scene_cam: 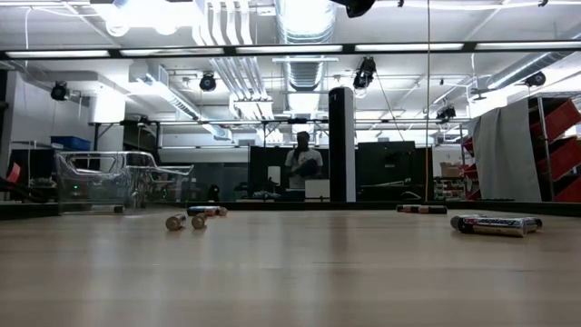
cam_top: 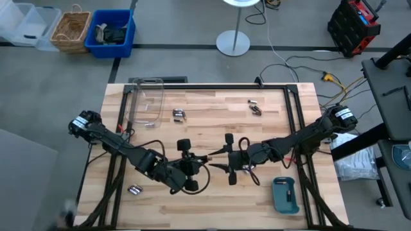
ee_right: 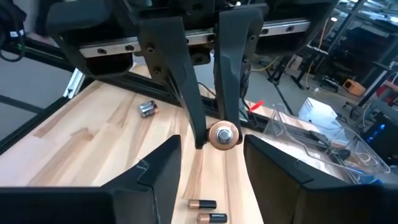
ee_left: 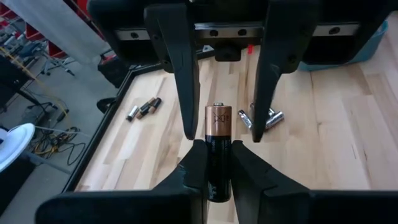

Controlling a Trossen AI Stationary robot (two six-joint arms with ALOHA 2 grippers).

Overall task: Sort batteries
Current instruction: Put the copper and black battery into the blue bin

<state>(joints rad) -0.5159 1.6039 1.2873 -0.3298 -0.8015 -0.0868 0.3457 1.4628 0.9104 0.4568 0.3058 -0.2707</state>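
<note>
One battery [ee_left: 218,140]: copper upper half, black lower half, silver cap; it lies lengthwise at mid-frame in the left wrist view.
- Left gripper [ee_left: 217,163]: closed narrow on the black half.
- Right gripper [ee_right: 212,143]: fingers wide, straddling the free copper end without touching it.
- Both grippers meet at lower centre of the high view.
- Loose batteries: a group [cam_top: 178,115] at upper centre-left, more [cam_top: 255,106] at upper centre-right, some [cam_top: 135,190] at lower left.
- Teal tray [cam_top: 286,205]: lower right.

Hazards, as judged:
- If the left gripper lets go before the right one closes, the cell drops and rolls.
- An off-centre pinch on the smooth round body could pivot or squirt it out.
- The close-set fingers may collide.
</note>
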